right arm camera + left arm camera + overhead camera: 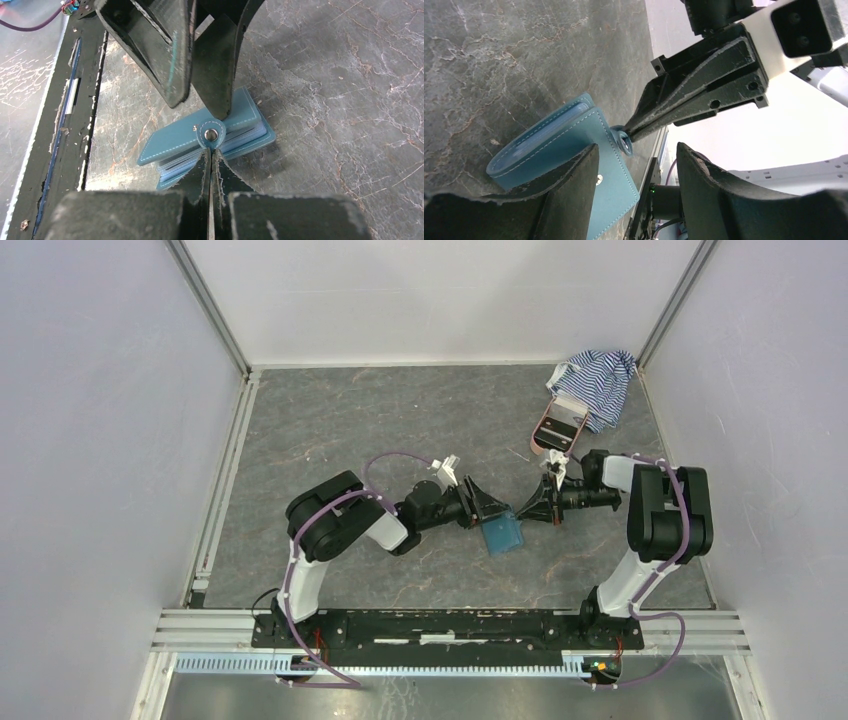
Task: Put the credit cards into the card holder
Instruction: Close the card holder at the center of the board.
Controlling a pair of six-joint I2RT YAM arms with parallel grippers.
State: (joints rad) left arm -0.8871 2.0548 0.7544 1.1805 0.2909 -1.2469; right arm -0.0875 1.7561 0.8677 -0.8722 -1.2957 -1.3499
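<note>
We have our right gripper [211, 151] clenched on the snap tab [211, 134] of the teal card holder [172, 144], which lies on the table [340, 90] between our arms. Our left gripper [638, 150] is released, one finger [569, 190] over the cover.

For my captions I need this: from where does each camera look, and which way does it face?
Top external: above and behind the arms, facing down at the grey marbled table; both arms show, meeting at the teal-blue folding wallet.
Left wrist: on the left arm, facing along its open left tool toward the wallet and right tool.
Right wrist: on the right arm, facing down past its shut fingers at the wallet's snap tab.
Shared: both wrist views show the wallet and the other arm's tool.
</note>
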